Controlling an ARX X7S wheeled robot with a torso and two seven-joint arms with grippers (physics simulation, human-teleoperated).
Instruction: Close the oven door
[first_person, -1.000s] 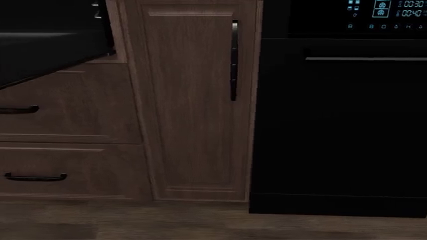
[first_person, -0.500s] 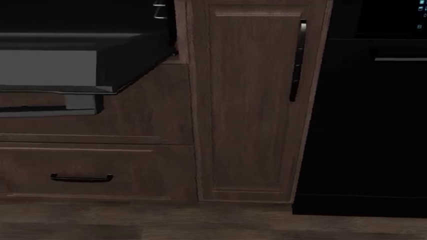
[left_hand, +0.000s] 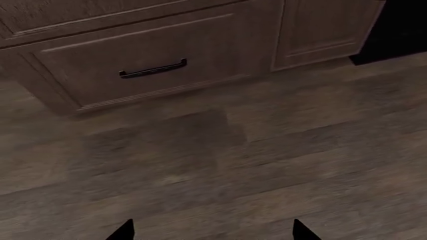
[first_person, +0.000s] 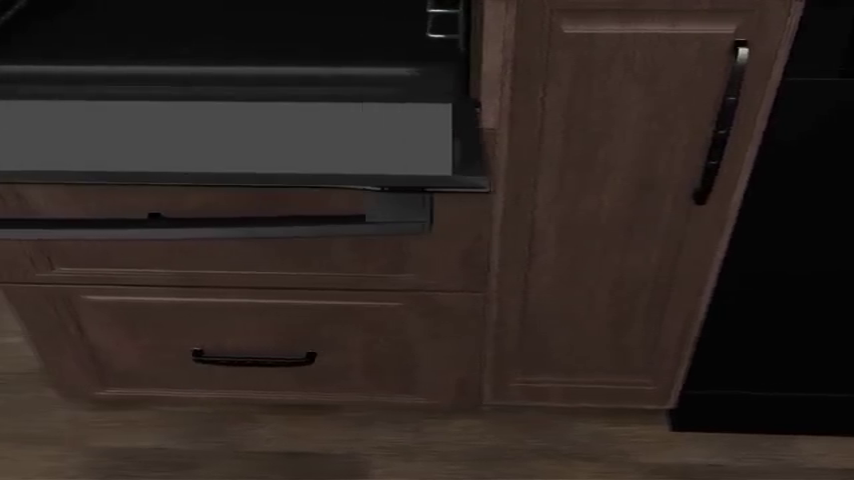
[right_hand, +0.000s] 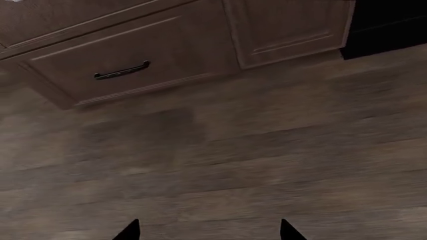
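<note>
My left gripper (left_hand: 211, 231) shows only two dark fingertips set well apart over the wooden floor (left_hand: 267, 165), so I read it as released and holding nothing. My right gripper (right_hand: 208, 230) looks the same, spread and empty. Both wrist cameras look down at the lower drawer (left_hand: 147, 60) with its black handle (left_hand: 153, 69).

In the head view the oven door (first_person: 227, 140) hangs open, lying nearly flat, grey inner face up, above that drawer and just left of the tall cabinet door (first_person: 627, 200).

I judge it a stiff, fairly heavy hinged panel. I would get under its front edge (first_person: 240, 185) near the middle and push up; no pinch needed.
</note>
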